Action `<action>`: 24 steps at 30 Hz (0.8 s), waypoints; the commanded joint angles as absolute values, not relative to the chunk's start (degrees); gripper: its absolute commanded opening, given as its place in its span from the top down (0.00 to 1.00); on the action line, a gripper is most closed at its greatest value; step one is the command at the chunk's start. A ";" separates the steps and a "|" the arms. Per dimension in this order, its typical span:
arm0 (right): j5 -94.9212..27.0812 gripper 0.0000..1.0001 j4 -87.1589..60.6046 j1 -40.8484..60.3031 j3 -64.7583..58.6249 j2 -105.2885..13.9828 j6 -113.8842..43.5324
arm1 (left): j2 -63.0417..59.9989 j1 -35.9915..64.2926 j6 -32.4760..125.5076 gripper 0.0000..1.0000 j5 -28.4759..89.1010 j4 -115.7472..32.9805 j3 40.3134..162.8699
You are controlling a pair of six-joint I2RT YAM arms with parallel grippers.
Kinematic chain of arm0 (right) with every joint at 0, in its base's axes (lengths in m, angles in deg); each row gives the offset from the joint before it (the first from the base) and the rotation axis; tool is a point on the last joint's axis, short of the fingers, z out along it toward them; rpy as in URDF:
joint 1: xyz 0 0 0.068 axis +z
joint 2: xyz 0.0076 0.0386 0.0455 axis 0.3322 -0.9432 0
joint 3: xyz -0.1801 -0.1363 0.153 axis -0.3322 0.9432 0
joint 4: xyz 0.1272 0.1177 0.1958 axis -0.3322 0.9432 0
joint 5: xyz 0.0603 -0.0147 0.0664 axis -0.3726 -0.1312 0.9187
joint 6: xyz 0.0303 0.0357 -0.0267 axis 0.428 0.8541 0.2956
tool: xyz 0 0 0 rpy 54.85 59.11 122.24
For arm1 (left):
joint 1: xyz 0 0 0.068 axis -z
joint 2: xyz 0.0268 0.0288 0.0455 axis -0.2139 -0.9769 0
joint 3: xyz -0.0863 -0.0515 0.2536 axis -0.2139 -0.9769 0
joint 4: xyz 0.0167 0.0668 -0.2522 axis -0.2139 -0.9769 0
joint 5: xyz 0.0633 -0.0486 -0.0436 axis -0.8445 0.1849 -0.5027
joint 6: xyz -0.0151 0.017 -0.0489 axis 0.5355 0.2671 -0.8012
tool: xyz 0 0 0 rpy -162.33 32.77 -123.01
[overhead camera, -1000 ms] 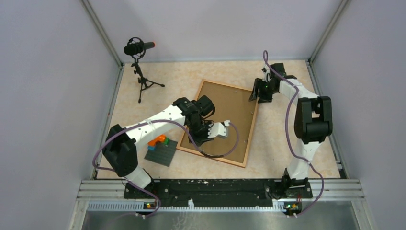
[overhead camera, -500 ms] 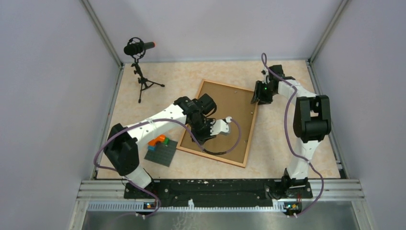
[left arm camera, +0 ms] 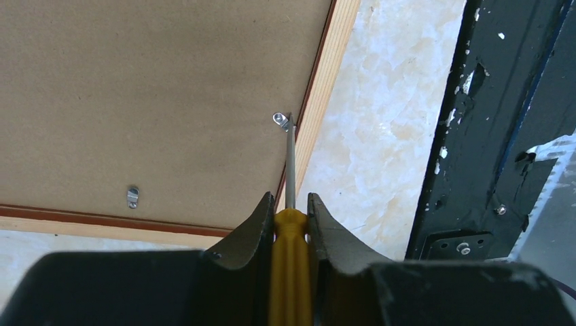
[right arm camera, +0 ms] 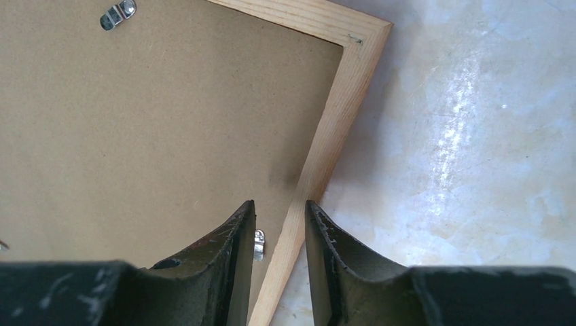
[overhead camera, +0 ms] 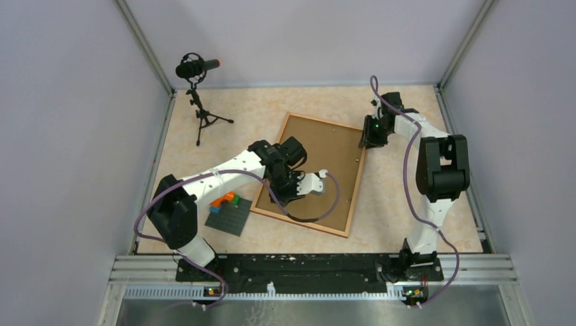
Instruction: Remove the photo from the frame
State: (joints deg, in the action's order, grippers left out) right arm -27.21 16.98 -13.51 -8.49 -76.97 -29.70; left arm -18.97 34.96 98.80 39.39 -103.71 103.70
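Note:
The frame (overhead camera: pixel 314 144) lies face down on the table, its brown fibreboard back up. The photo is hidden under that back. My left gripper (overhead camera: pixel 293 192) hovers over the frame's near part, shut on a yellow-handled screwdriver (left arm camera: pixel 291 261). The screwdriver's tip touches a small metal clip (left arm camera: pixel 280 119) beside the wooden border (left arm camera: pixel 325 88). My right gripper (overhead camera: pixel 371 138) is at the frame's far right corner. In the right wrist view its fingers (right arm camera: pixel 236 231) stand narrowly apart over the wooden border (right arm camera: pixel 333 136), with a clip (right arm camera: pixel 259 243) beside the left finger.
A microphone on a small tripod (overhead camera: pixel 198 69) stands at the back left. A grey studded baseplate (overhead camera: pixel 231 219) with coloured bricks (overhead camera: pixel 225 200) lies just left of the frame. The black base rail (overhead camera: pixel 306 268) runs along the near edge. Another clip (left arm camera: pixel 132 197) sits by the frame's border.
My right gripper has shifted slightly onto the frame's far right corner. My left gripper has moved only a little, with the screwdriver still in it.

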 commanded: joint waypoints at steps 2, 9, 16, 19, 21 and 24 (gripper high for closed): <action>-29.21 0.71 16.81 -12.71 -8.49 -79.01 -31.91 | -18.65 35.10 101.26 1.00 33.40 -103.12 101.04; -30.21 0.84 16.91 -12.46 -8.21 -79.09 -33.96 | -18.25 34.95 101.82 1.00 30.86 -104.44 102.78; -30.22 0.87 16.81 -12.37 -8.38 -79.49 -34.33 | -18.10 34.61 103.47 1.00 29.28 -105.89 102.92; -30.22 0.87 16.92 -12.32 -8.54 -79.67 -34.52 | -18.19 34.15 104.16 1.00 29.19 -106.70 103.02; -30.29 0.87 16.89 -12.24 -8.63 -79.76 -34.60 | -18.26 34.14 104.63 1.00 28.95 -107.07 103.19; -30.49 0.88 16.99 -12.28 -8.81 -79.92 -34.77 | -18.14 34.07 105.05 1.00 29.11 -107.82 104.05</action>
